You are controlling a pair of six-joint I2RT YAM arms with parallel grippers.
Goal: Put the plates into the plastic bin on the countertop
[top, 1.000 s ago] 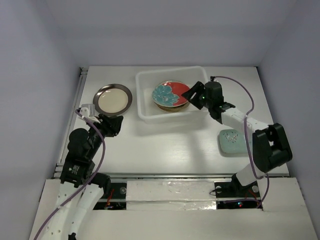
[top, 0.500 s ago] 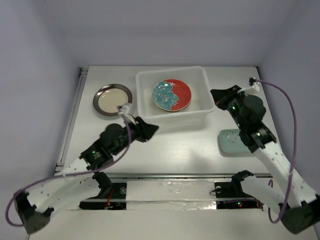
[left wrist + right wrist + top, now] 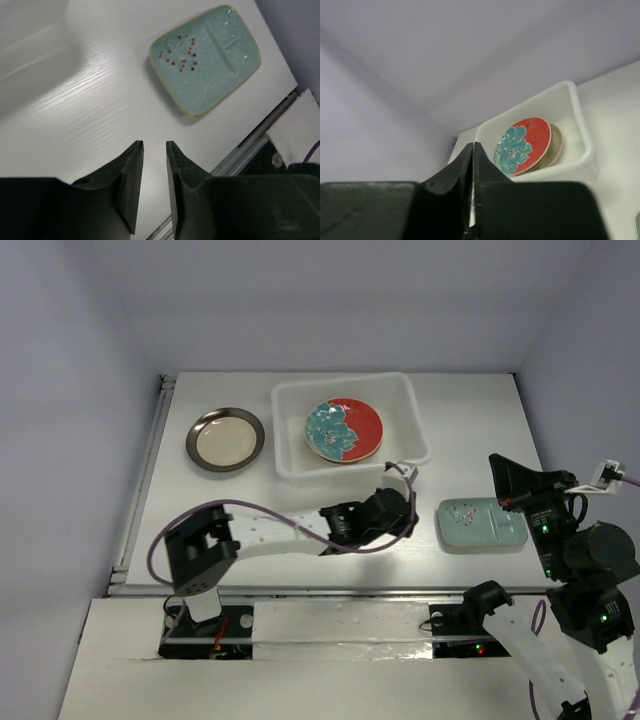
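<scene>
Left fingers (image 3: 398,508): narrowly parted, empty, over desk (image 3: 300,500) beside pale green rectangular plate (image 3: 480,524). Right fingers (image 3: 472,150): clenched, empty. Red-and-teal plate (image 3: 344,430) inside plastic bin (image 3: 281,430); dark-rimmed cream plate (image 3: 225,439) on desk, left of bin.

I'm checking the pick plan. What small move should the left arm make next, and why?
Probably ease the left gripper forward to the near rim of the pale green plate. It faces that plate but stands short of it, jaws narrowly apart and empty; the plate lies outside the plastic bin.
</scene>
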